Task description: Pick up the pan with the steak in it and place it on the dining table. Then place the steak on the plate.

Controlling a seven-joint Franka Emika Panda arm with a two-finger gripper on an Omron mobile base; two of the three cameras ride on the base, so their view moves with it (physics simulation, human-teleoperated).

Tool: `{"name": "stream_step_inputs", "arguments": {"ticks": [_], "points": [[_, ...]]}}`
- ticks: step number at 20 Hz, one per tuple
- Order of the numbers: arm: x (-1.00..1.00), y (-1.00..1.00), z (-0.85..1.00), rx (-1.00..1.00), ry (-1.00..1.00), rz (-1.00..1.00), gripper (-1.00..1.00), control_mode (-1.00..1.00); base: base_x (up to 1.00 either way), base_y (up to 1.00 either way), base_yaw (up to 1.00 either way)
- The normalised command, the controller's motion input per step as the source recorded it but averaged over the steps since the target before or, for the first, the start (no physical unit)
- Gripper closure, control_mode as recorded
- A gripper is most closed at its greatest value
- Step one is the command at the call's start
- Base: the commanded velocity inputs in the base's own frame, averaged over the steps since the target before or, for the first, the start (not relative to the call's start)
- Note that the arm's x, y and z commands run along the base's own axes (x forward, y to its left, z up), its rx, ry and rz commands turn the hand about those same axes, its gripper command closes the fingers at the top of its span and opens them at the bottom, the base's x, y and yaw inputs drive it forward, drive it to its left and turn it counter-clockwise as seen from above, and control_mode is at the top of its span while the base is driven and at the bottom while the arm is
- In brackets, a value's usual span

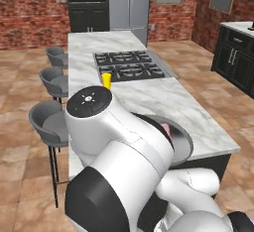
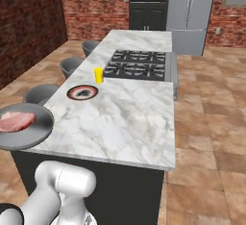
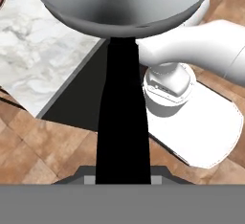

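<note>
- The pan (image 2: 24, 130) hangs at the near corner of the dining table (image 2: 120, 118), its grey bowl jutting out past the marble edge, over the floor.
- From the hand view, the pan's long black handle (image 3: 122, 117) runs straight down between the gripper (image 3: 122, 180) fingers, which are pinched together on it.
- The steak (image 2: 17, 121) lies pink and flat inside the pan, towards its far side.
- From the left base view, just a slice of the pan's rim (image 1: 184, 144) and a bit of pink meat peek out from behind the white arm (image 1: 119, 142).
- The plate (image 2: 82, 92), red-rimmed with a dark centre, sits flat on the marble, well apart from the pan.
- A yellow cup (image 2: 99, 75) stands upright just beyond the plate, near the stovetop (image 2: 137, 64).
- Grey stools (image 1: 49, 122) line the table's left side.
</note>
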Motion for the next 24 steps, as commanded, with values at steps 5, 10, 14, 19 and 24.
{"name": "stream_step_inputs", "arguments": {"ticks": [5,10,14,19,24], "points": [[0.00,0.00,0.00,0.00,0.00,0.00,1.00,1.00,0.01,0.08,-0.01],[0.00,0.00,0.00,0.00,0.00,0.00,1.00,1.00,0.26,0.00,0.00],[0.35,0.00,-0.11,0.00,-0.02,0.00,1.00,-1.00,0.00,0.00,0.00],[0.39,-0.01,-0.15,-0.01,-0.03,0.00,1.00,-1.00,0.00,0.00,0.00],[0.36,-0.01,-0.20,0.00,-0.05,0.00,1.00,-1.00,0.00,0.00,0.00]]}}
